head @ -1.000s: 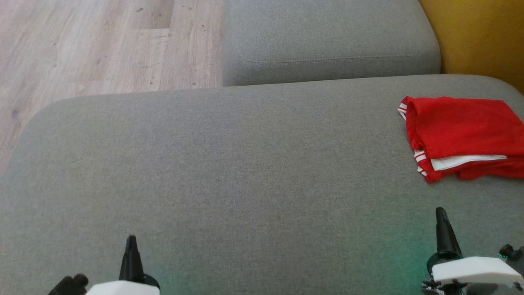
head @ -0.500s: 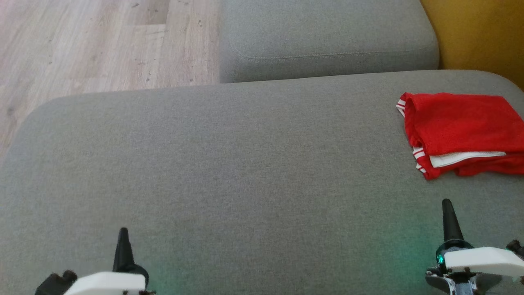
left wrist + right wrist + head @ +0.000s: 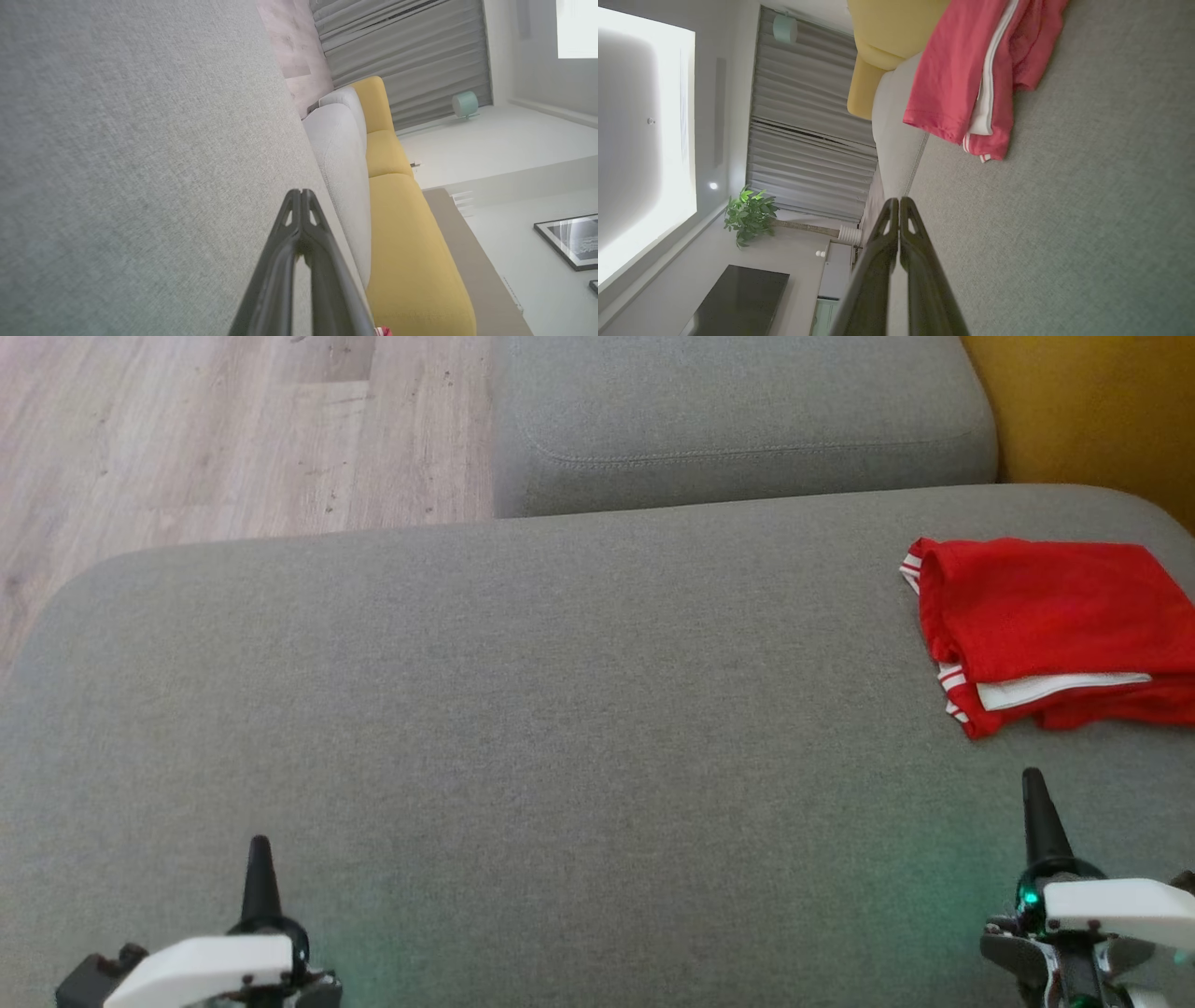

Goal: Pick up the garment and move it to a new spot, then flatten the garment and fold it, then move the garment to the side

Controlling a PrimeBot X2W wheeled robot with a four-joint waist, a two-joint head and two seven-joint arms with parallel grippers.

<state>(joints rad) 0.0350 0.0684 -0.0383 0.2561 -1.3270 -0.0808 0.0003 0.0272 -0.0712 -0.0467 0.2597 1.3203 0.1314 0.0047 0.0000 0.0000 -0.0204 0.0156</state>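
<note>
**Operator:** Where is the garment?

**Spotter:** Your garment [image 3: 1046, 625] lies on the grey cushion [image 3: 560, 709], far over on the robot's right. It runs off the head view's right edge.

**Operator:** How does it look?

**Spotter:** You have a bright red piece, folded into a rough rectangle of several layers. White stripes show at its left corner, and a white band peeks out between the layers along the near edge. The top layer is fairly smooth, and the near edge is uneven.

**Operator:** And my pincers?

**Spotter:** Your left gripper [image 3: 258, 847] sits at the lower left, fingers pressed together to a single point, holding nothing. Your right gripper [image 3: 1031, 777] at the lower right is the same, tips touching and empty. It sits near the garment's near edge with bare cushion between.

**Operator:** What's around?

**Spotter:** You'll see wooden floor [image 3: 187, 429] at the upper left, a second grey cushion [image 3: 738, 411] behind, and yellow upholstery [image 3: 1083, 401] at the upper right.
</note>
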